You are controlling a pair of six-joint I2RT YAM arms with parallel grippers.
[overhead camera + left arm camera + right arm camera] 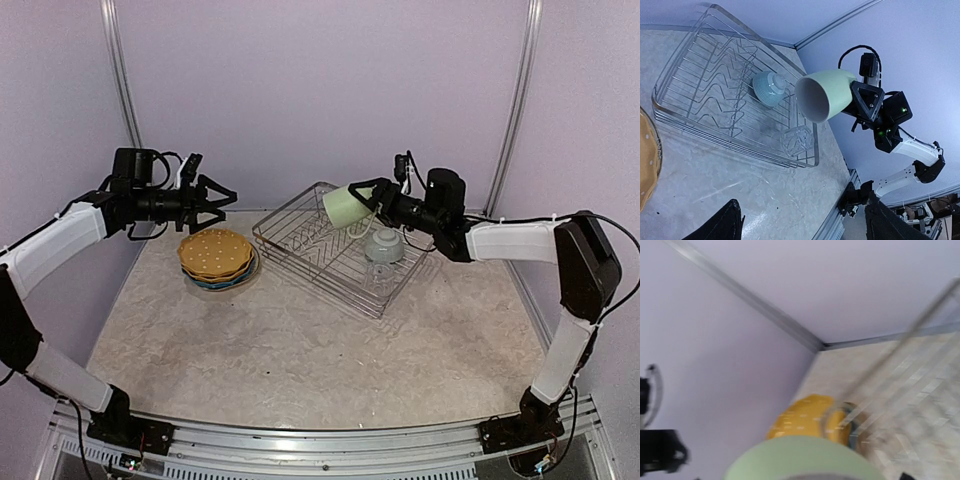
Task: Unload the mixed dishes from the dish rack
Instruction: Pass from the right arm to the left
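My right gripper (368,197) is shut on the pale green mug (344,205) and holds it tilted in the air above the far side of the silver wire dish rack (300,250). The mug also shows in the left wrist view (822,95) and, blurred, in the right wrist view (800,457). The small light-blue bowl (384,243) lies upside down in the rack, and the clear glass (797,140) stands in its near right corner. A stack of plates with an orange dotted plate (214,253) on top sits left of the rack. My left gripper (218,200) is open and empty above the stack.
Purple walls with metal corner posts close in the table at the back and sides. A blue plate rim (216,283) shows under the orange ones. The aluminium rail (320,445) with the arm bases runs along the near edge.
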